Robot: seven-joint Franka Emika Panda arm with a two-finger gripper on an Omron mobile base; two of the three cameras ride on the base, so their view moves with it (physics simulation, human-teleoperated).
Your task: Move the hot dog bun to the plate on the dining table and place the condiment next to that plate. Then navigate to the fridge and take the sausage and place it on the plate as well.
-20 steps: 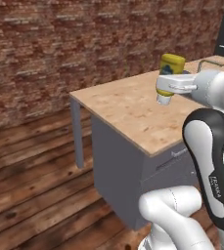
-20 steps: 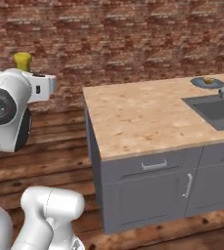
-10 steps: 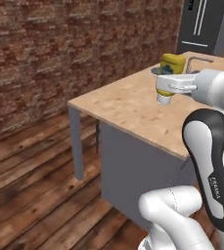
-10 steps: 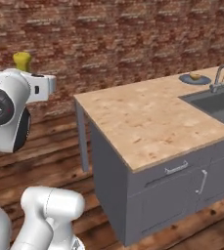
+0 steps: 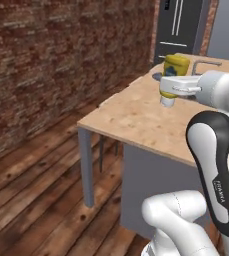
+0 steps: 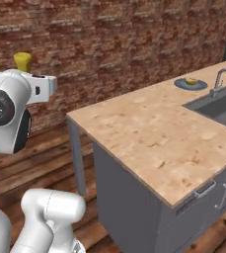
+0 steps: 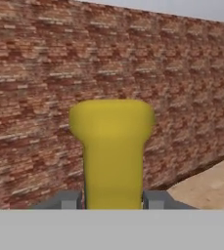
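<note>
The fingers (image 7: 70, 199) were clamped on the small yellow squeeze bottle (image 5: 173, 78) with a dark label, holding it aloft off the left end of the pale wood-grain worktop (image 5: 151, 117) of the long grey-based island. Farther right along that worktop, the wide round blue-grey plate (image 6: 190, 84) carried the small yellow-tan bun (image 6: 191, 80), near the grey faucet (image 6: 219, 80) of the inset sink (image 6: 218, 105).

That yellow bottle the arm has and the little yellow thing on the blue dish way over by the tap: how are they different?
The condiment is clamped in the gripper and carried beside the dining table; the hot dog bun lies on the plate. The condiment is a bottle with a dark label and pale cap; the bun is a plain low oblong. The condiment's yellow is brighter; the bun's is tan. Both are small.
</note>
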